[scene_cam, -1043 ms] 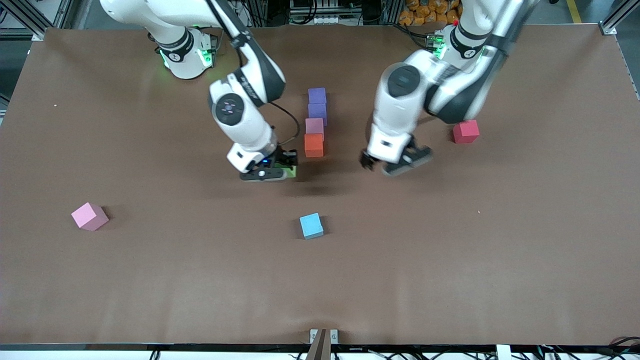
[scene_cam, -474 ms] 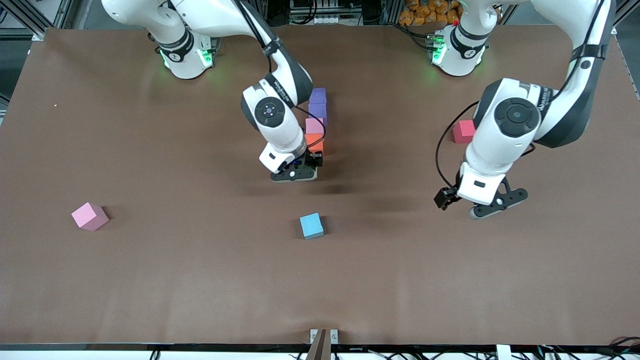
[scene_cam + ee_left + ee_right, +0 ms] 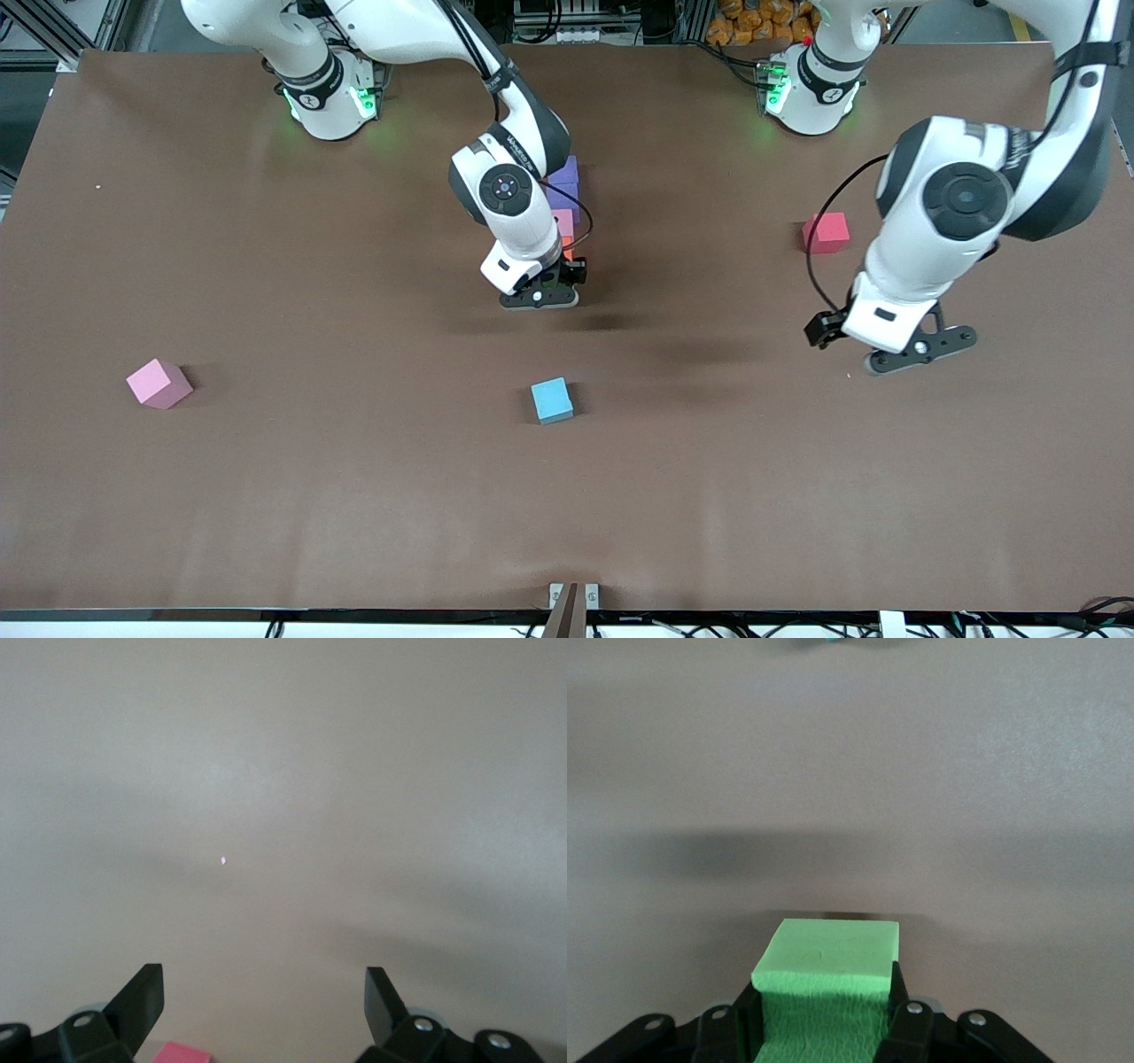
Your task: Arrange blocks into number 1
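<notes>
Right pincer (image 3: 542, 297): clenched on the green block (image 3: 828, 979), over the worktop (image 3: 266, 496) just beside the orange block (image 3: 567, 254).
Left pincer (image 3: 264, 1001): released, empty, over bare worktop near the red block (image 3: 825, 233).
Light blue block (image 3: 552, 400): nearer the camera than the orange block.

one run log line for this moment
right gripper: shut on green block, over table beside orange block | left gripper: open, moving away

A robotics lab: two white arms (image 3: 518, 213) are bolted at the edge of a wide table (image 3: 266, 496) under a brown cover. Aluminium framing (image 3: 1094, 31) and cables (image 3: 549, 22) crowd the edge by the arm bases.
</notes>
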`<control>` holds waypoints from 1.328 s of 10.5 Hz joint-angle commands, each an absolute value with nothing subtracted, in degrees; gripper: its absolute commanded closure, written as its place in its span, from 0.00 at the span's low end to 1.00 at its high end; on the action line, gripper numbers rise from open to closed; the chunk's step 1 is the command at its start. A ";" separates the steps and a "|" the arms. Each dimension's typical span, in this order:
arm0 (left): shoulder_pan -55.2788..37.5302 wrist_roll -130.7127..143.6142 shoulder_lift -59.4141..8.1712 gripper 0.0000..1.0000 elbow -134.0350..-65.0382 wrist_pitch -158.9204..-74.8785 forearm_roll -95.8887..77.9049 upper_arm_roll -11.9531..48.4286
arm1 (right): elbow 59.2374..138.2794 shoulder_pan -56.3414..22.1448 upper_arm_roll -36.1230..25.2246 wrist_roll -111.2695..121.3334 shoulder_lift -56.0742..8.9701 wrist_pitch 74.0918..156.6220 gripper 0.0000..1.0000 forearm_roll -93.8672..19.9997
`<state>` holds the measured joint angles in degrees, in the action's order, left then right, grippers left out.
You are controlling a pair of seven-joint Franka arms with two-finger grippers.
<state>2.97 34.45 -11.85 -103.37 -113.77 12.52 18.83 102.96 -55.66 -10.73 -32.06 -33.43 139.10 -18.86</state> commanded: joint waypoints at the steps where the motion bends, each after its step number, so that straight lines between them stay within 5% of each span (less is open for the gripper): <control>1: 2.99 27.20 -8.19 0.00 -104.15 -109.18 7.67 16.99 | 101.78 -56.86 -11.51 -33.57 -34.54 138.96 0.50 -18.11; 6: -5.45 18.90 -0.46 0.00 -103.19 -101.01 1.23 4.14 | 101.78 -57.83 -11.51 -33.57 -35.07 139.22 0.45 -18.11; 7: -5.28 16.11 0.00 0.00 -100.66 -98.64 1.14 3.61 | 101.78 -58.01 -11.51 -33.57 -35.16 139.22 0.38 -18.11; 9: -4.40 12.41 -0.96 0.00 -92.85 -92.66 -0.34 2.55 | 101.78 -58.36 -11.60 -33.57 -35.07 139.31 0.00 -18.02; 14: -2.55 6.07 -1.23 0.00 -83.24 -84.83 -0.70 2.81 | 102.04 -53.02 -11.60 -33.49 -27.10 134.76 0.00 -17.93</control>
